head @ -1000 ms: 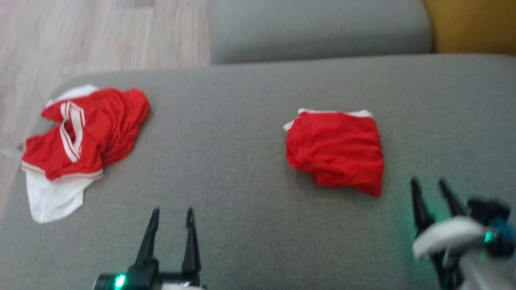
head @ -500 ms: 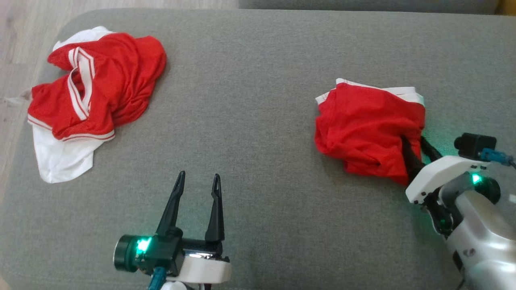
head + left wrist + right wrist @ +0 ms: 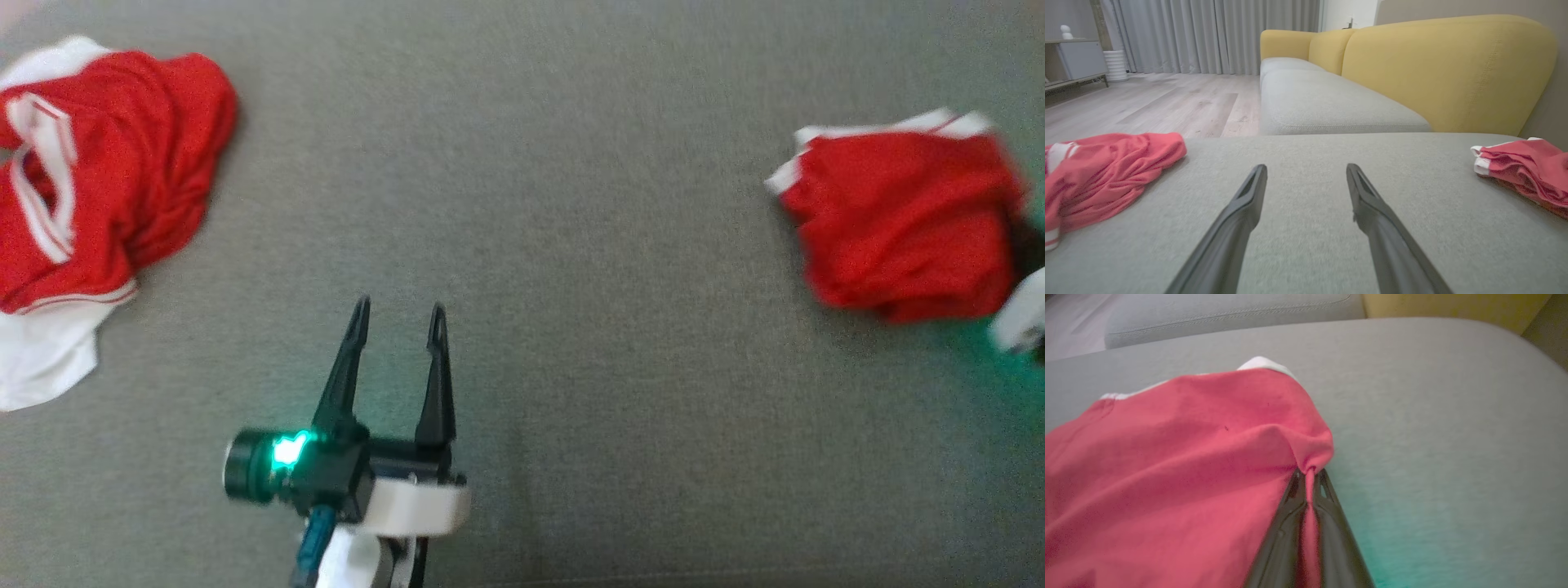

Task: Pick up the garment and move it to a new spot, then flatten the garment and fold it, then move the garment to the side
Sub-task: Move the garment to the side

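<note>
1. Over the last second the right end effector (image 3: 1309, 473) went from standing open, just off the near corner of the folded garment (image 3: 898, 220), to straddling its edge, and then to closing on it.
2. The head camera also shifted during that second, but the wider gap to the crumpled garment showed that the folded one had travelled right. Its right side was blurred, and it had begun to slide.
3. In my judgement the folding was done and the last step, moving the garment aside, was starting: the grip was made and the carry was already under way.
4. The right end effector was clamped nearly closed on a pinch of red cloth at the garment's right-hand edge. The fabric was gathered into a small peak between the fingers.
5. The left end effector (image 3: 400, 305) stood wide, held nothing, and hovered over bare grey seat cushion (image 3: 522, 163), touching no cloth.
6. The folded garment lay on the cushion at the robot's right, white trim on its far side. It was well apart from the crumpled garment (image 3: 106, 171) at the far left.
</note>
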`<state>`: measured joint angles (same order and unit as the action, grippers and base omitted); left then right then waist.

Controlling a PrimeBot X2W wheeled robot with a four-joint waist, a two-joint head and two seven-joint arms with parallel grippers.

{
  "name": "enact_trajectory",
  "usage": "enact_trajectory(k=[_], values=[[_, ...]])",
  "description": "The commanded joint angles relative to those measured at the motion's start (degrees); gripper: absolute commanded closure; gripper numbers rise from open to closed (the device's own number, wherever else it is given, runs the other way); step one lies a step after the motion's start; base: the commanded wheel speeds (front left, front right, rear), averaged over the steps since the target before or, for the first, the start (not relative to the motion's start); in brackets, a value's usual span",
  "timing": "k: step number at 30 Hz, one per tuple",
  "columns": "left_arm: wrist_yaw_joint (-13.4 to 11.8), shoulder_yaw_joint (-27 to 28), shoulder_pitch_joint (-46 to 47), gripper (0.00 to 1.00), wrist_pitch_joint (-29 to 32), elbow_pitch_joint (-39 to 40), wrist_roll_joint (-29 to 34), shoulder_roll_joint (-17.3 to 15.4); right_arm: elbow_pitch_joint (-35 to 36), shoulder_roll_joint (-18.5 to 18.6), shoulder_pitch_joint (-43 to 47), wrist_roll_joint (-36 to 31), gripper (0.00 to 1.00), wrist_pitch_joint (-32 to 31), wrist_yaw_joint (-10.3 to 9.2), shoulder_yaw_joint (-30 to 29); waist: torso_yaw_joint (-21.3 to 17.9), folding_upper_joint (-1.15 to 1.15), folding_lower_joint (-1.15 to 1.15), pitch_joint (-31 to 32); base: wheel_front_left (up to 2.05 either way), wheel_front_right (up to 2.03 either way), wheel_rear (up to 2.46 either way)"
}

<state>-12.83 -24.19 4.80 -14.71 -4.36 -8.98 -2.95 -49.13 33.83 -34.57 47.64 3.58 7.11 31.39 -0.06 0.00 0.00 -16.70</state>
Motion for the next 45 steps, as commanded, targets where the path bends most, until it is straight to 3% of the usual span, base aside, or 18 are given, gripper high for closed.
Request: enact_trajectory(k=[1,13,14,15,19,24,28,35,38,45], values=[[-0.32,0.72,3.35,0.00,-0.29,2.47,0.77,0.07,0.32,5.01,-2.65,-0.58,1.00,1.46,0.37,0.46,-3.03,0.00,0.00,-5.13,0.00,0.00,0.00],[0.53,-1.36,11.84,0.00,-0.29,1.26,4.09,0.07,-6.43,18.01,-12.72,-5.40,1.00,5.29,0.37,0.81,-5.39,0.00,0.00,-13.68,0.00,0.00,0.00],[0.53,-1.43,12.33,0.00,-0.29,1.27,4.16,0.07,-7.29,18.48,-13.69,-6.38,0.82,6.11,0.37,0.86,-5.47,0.00,0.00,-13.76,0.00,0.00,0.00],[0.60,-1.58,12.76,0.00,-0.29,1.30,4.17,0.07,-8.32,18.71,-14.71,-7.60,0.00,6.95,0.37,0.91,-5.50,0.00,0.00,-13.70,0.00,0.00,0.00],[0.48,-1.99,13.34,0.00,-0.29,1.23,3.29,0.07,-11.43,17.33,-17.94,-13.18,0.00,10.24,0.37,1.00,-4.83,0.00,0.00,-11.26,0.00,0.00,0.00],[0.13,-0.94,11.53,0.00,-0.29,0.27,1.02,0.07,-12.22,10.76,-17.07,-18.72,0.00,11.35,0.37,-0.03,-3.36,0.00,0.00,-5.05,0.00,0.00,0.00],[0.11,1.45,8.74,0.00,-0.29,-0.77,-0.95,0.07,-4.27,3.66,-10.33,-21.75,0.00,11.40,0.37,-4.03,-2.36,0.00,0.00,1.88,0.00,0.00,0.00],[1.41,6.70,1.62,0.00,-0.29,-3.76,-1.21,0.06,12.13,-11.88,10.45,-29.13,0.00,11.41,0.37,-15.18,-1.22,0.00,0.00,15.35,0.00,0.00,0.00],[2.07,8.78,-0.88,0.00,-0.29,-4.44,-0.85,-0.01,19.20,-17.84,17.92,-32.12,0.00,11.41,0.37,-16.99,-1.17,0.00,0.00,17.97,0.00,0.00,0.00],[3.08,12.78,-6.21,0.00,-0.29,-7.07,0.88,-0.19,31.38,-26.59,30.75,-36.25,0.00,11.42,0.37,-19.58,-1.79,0.00,0.00,23.23,0.00,0.00,0.00]])
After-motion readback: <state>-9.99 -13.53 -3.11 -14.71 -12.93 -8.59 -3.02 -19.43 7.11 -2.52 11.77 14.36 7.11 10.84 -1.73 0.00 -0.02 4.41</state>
